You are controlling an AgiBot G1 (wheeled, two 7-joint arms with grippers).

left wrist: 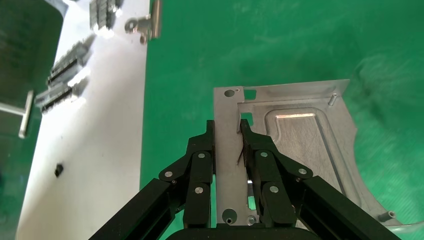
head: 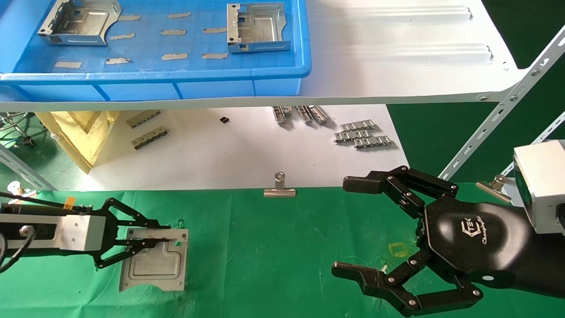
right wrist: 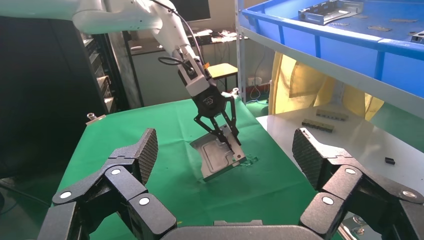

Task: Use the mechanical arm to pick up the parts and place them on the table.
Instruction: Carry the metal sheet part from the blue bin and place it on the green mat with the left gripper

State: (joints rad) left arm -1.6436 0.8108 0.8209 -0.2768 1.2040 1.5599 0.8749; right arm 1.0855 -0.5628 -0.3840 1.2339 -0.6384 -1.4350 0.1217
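A silvery bracket (head: 154, 265) is at the left of the green cloth table (head: 273, 256). My left gripper (head: 170, 235) is shut on its far edge strip. In the left wrist view the black fingers (left wrist: 201, 160) pinch that strip of the bracket (left wrist: 300, 140). In the right wrist view the bracket (right wrist: 216, 157) hangs tilted from the left gripper (right wrist: 227, 134), its low edge on the cloth. My right gripper (head: 344, 226), the glossy black hand, hovers open and empty over the right of the table. Two more brackets (head: 79, 22) (head: 258, 27) lie in the blue tray (head: 154, 77).
The blue tray stands on a white sheet-metal shelf (head: 397, 57) above the table's far side. Ridged grey strips (head: 362, 134) lie on white paper below it. Binder clips (head: 279, 187) (head: 494, 185) hold the cloth's far edge. A yellow square mark (head: 399, 249) is near the right hand.
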